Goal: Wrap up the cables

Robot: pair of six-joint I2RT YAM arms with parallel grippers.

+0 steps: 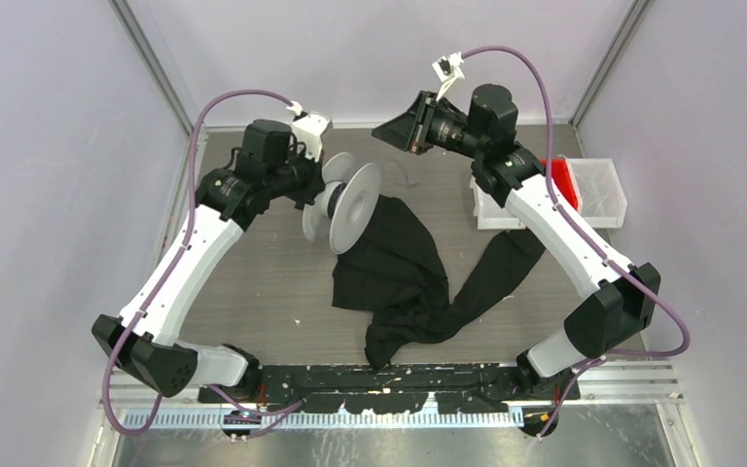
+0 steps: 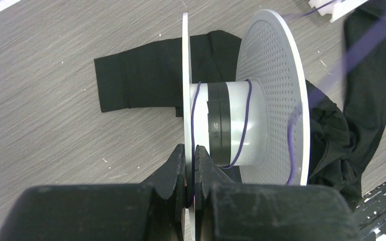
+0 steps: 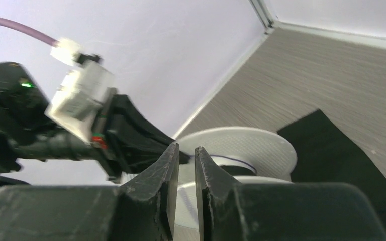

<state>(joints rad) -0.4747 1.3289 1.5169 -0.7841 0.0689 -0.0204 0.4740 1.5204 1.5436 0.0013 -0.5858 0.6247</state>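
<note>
Cables: thin dark-purple wire sits on the hub of the white spool. One turn lies against the solid flange and another beside the perforated flange, either side of a black band round the hub. A further strand crosses the face of the perforated flange. A blurred purple line runs off toward the upper right of the left wrist view; its end is not visible. From the right wrist a dark turn shows on the hub between the flanges.

Left gripper: fingers are clamped on the rim of the solid flange, one finger on each face. The overhead view places this gripper left of centre toward the far side of the table. The spool stands on edge at its right with the axis roughly level. Whether the spool touches the table cannot be told.

Right gripper: fingers stand close together with a narrow slit between them, pointing at the spool. Whether a strand lies in the slit cannot be told. Overhead, this gripper is raised at the far side, just right of the spool and apart from it.

Black cloth lies crumpled at table centre, its far edge beside the spool. White bin sits at the far right, with a red object against its left side.
</note>
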